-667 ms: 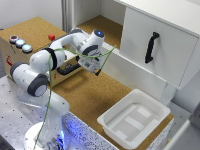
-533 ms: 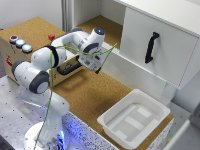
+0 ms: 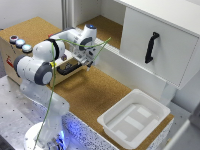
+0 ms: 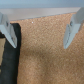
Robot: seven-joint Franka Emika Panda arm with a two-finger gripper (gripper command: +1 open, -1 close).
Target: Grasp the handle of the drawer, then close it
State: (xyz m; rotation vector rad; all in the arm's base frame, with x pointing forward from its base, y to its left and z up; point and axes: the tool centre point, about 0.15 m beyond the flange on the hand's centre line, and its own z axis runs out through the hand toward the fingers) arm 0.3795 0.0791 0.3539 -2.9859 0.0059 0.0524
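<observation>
In the exterior view, the brown drawer sits at nine o'clock, its black handle just beside the tool; it probably slides lightly. In the wrist view, the tool stands spread, empty, with the stiff handle under one finger: grip mid-bar.

Robotics lab test bench, not a home. White multi-jointed robot arm bolted to a perforated metal breadboard base. Cork-covered tabletop with mock furniture: large white cabinet panel with black handle at the exterior view's right, brown box with round coloured buttons at far left. White plastic tray near right.
</observation>
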